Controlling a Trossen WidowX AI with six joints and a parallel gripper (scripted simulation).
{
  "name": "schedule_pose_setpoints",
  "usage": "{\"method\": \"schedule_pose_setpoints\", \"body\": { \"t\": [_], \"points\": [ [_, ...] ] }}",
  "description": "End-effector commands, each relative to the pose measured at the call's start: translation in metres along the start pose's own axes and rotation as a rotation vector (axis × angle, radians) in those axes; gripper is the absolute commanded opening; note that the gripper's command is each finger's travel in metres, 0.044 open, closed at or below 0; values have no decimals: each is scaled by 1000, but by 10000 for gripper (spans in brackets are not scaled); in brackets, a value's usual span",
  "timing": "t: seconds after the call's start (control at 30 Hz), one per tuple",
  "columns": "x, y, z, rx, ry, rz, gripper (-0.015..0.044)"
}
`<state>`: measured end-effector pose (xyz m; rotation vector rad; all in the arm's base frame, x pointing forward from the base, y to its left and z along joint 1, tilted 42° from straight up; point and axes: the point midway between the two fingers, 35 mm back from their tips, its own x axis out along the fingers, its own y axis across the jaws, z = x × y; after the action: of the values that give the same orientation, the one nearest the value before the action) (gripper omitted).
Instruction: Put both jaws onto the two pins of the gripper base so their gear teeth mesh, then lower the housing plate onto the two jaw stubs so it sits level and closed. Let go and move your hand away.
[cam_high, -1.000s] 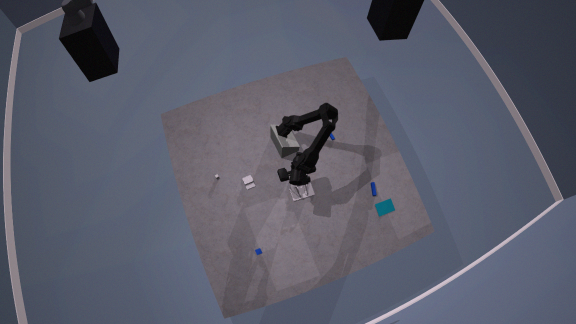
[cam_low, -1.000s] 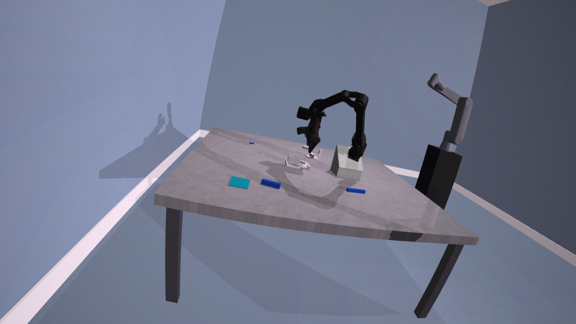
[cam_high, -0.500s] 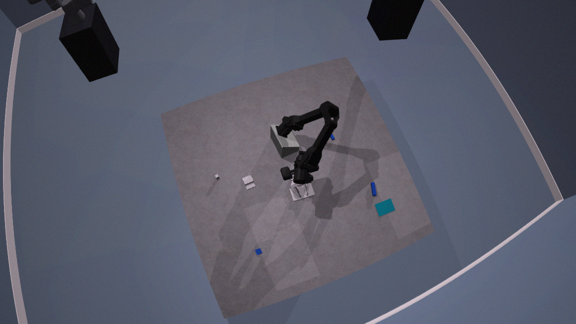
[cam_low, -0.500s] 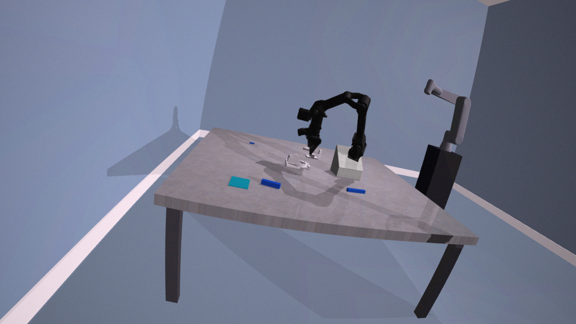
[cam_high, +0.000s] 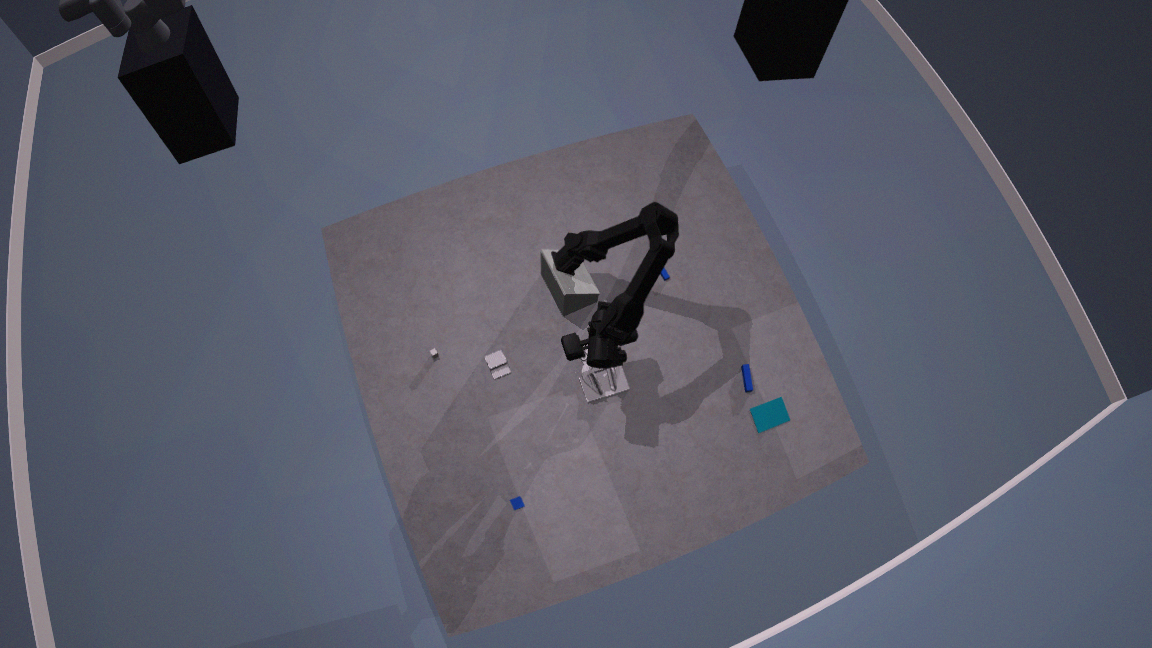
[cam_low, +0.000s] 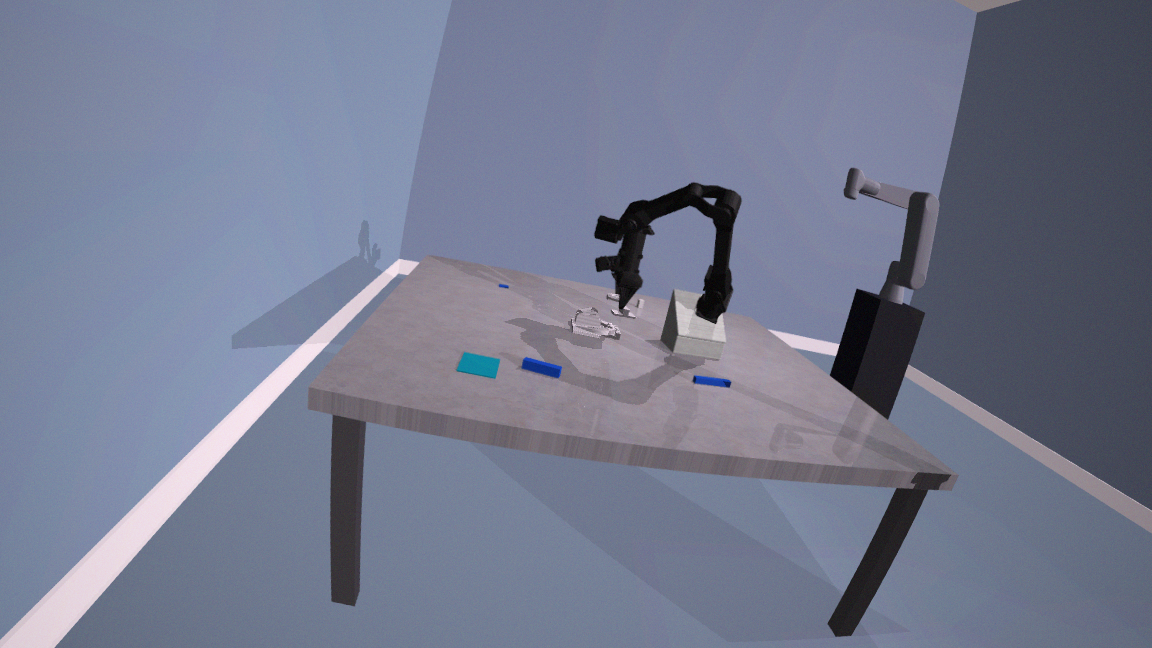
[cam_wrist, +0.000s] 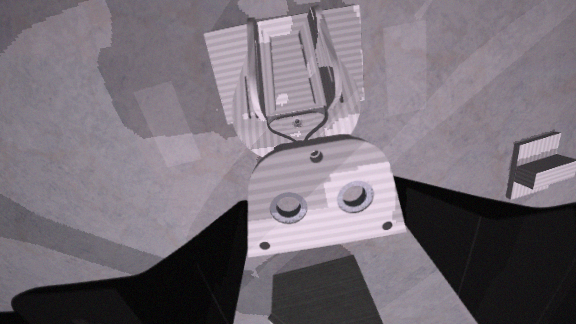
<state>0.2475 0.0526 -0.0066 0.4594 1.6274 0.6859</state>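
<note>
The black jaws (cam_low: 623, 304) (cam_wrist: 325, 212), set wide, grip the pale housing plate (cam_wrist: 325, 200), whose two ringed holes and rounded edge show in the wrist view but not from above. The arm (cam_high: 658, 221) (cam_low: 708, 197) arches up from a pale block (cam_high: 570, 286) (cam_low: 694, 330) and bends down near the middle of the counter (cam_high: 451, 265) (cam_low: 418, 346), well inside its edges. The gripper base (cam_high: 604, 386) (cam_low: 592, 326) (cam_wrist: 295, 70) lies there, partly hidden by the plate in the wrist view.

Blue-grey walls (cam_low: 644, 120) meet a dark wall (cam_low: 1063, 161) at the right of the exterior view. Pale skirting (cam_high: 998, 185) (cam_low: 201, 459) edges a blue-grey floor (cam_high: 201, 362) (cam_low: 451, 548). A mottled grey table (cam_high: 451, 241) (cam_low: 451, 402) fills the centre under dim light.
</note>
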Motion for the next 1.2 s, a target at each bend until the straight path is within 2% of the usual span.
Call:
{"method": "schedule_pose_setpoints", "body": {
  "t": [0.0,0.93,1.17],
  "points": [
    [0,1,1,1,-3,2,351],
    [0,2,2,1,-3,2,351],
    [10,1,3,1,-4,2,351]
  ]
}}
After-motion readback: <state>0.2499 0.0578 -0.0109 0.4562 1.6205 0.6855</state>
